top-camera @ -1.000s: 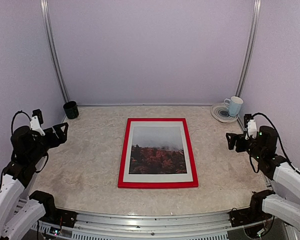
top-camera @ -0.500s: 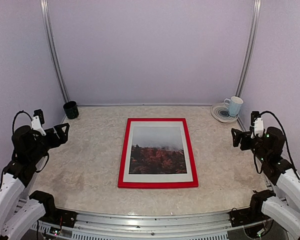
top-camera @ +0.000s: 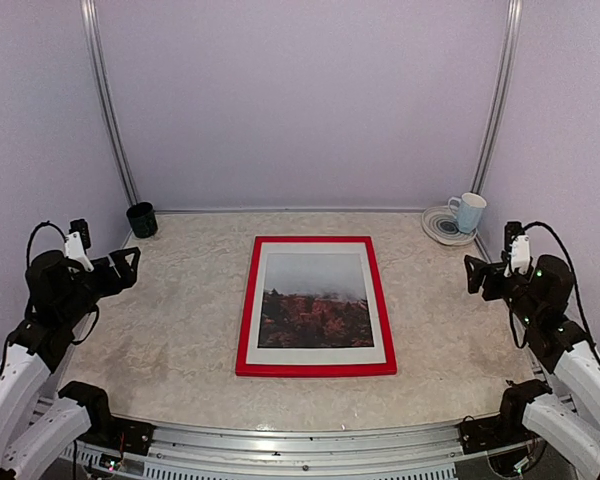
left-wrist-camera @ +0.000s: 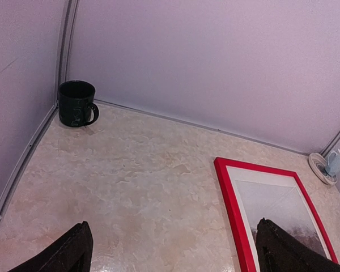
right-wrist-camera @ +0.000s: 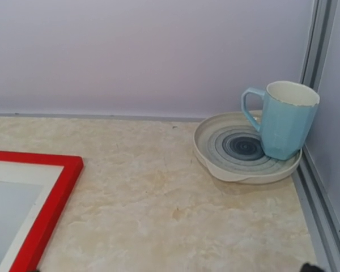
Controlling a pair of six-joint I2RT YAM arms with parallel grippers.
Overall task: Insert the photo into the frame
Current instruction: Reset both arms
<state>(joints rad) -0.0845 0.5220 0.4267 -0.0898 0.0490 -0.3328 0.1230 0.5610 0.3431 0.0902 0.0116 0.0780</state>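
Observation:
The red frame (top-camera: 246, 310) lies flat, front up, in the middle of the table. Inside it sits the photo (top-camera: 315, 300), grey mist over reddish-brown land, with a white mat border around it. My left gripper (top-camera: 126, 266) hovers at the table's left edge, open and holding nothing, well apart from the frame. My right gripper (top-camera: 474, 275) hovers at the right edge, also open and holding nothing. The left wrist view has the frame's (left-wrist-camera: 229, 192) top left corner and part of the photo (left-wrist-camera: 277, 204) between wide-spread fingers (left-wrist-camera: 73, 252). The right wrist view catches only the frame's (right-wrist-camera: 51, 204) top right corner.
A black mug (top-camera: 141, 219) stands in the back left corner. A pale blue mug (top-camera: 469, 212) stands on a ringed plate (top-camera: 438, 229) in the back right corner, close ahead of my right gripper. Walls enclose the table on three sides.
My right arm has drawn back to the right, away from the frame. The left arm has barely shifted. Frame and photo lie as before.

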